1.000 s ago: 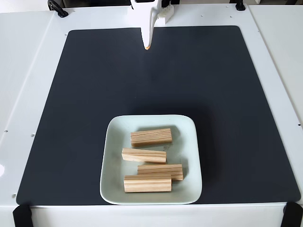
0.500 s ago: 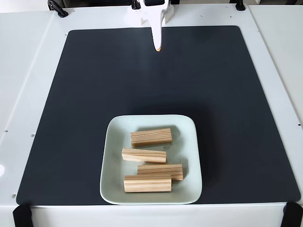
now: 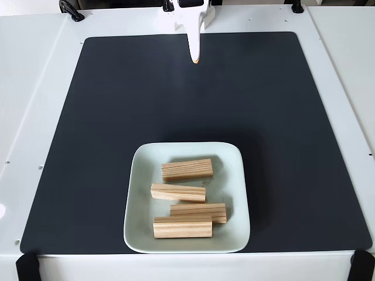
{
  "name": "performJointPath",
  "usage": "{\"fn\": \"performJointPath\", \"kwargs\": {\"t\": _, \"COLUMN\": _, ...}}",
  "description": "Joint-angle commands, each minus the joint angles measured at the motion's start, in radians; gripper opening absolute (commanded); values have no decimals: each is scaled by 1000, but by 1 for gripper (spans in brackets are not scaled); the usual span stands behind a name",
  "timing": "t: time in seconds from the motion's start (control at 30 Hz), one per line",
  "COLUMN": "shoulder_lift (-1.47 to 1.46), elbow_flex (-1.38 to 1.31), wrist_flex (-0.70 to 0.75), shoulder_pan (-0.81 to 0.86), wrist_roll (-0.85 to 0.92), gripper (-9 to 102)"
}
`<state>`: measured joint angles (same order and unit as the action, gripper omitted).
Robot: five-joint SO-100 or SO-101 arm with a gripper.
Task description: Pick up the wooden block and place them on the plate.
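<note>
The black mat (image 3: 117, 117) is bare all around the plate (image 3: 136, 216). Four wooden blocks (image 3: 187, 169) fill most of the plate.

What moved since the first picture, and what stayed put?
Only the gripper moved. In the fixed view it slid a little to the right along the far edge of the black mat, then stopped half a second ago. It took hold of nothing and let go of nothing. The four wooden blocks lie on the plate just as before, and the plate has not shifted.
</note>
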<state>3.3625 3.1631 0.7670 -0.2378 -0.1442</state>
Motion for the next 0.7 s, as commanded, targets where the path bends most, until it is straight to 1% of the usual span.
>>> {"fn": "performJointPath", "kwargs": {"t": 0.0, "shoulder_lift": 6, "elbow_flex": -2, "wrist_flex": 3, "shoulder_pan": 5, "wrist_roll": -5, "gripper": -1}}
{"fn": "performJointPath", "kwargs": {"t": 0.67, "shoulder_lift": 5, "elbow_flex": -3, "wrist_flex": 3, "shoulder_pan": 3, "wrist_roll": -6, "gripper": -1}}
